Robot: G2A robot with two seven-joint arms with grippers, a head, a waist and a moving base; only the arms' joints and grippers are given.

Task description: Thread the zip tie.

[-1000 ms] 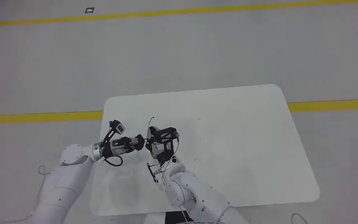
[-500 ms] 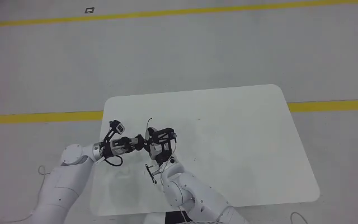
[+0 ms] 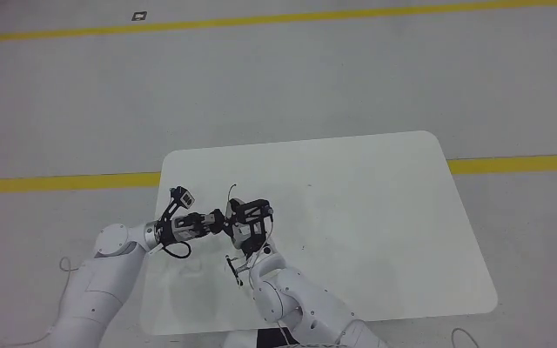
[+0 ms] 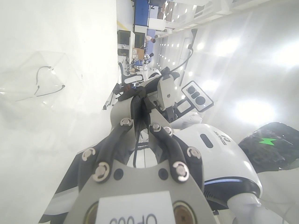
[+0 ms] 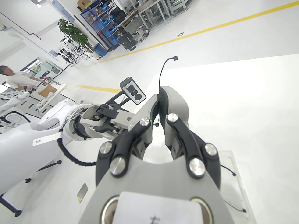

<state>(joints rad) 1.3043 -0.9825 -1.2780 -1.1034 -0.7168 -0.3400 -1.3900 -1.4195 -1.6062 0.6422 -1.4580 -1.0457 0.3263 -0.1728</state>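
A thin black zip tie (image 5: 161, 73) stands up from between the pads of my right gripper (image 5: 159, 99), which is shut on it. Its small square head (image 5: 174, 58) curls over at the top. In the top view the tie (image 3: 233, 189) rises above both grippers near the table's left side. My left gripper (image 3: 219, 223) comes in from the left and meets my right gripper (image 3: 237, 219) tip to tip. In the left wrist view my left gripper (image 4: 139, 104) is shut, and a thin black strand runs back between its fingers.
A clear plastic tray (image 4: 23, 66) with spare black zip ties (image 4: 46, 87) lies on the white table (image 3: 365, 217) close to the grippers. The tray (image 5: 237, 164) sits just beside my right gripper. The table's right half is bare.
My right gripper has shifted slightly left, closer to the left gripper, carrying the tie with it. The left arm has barely moved.
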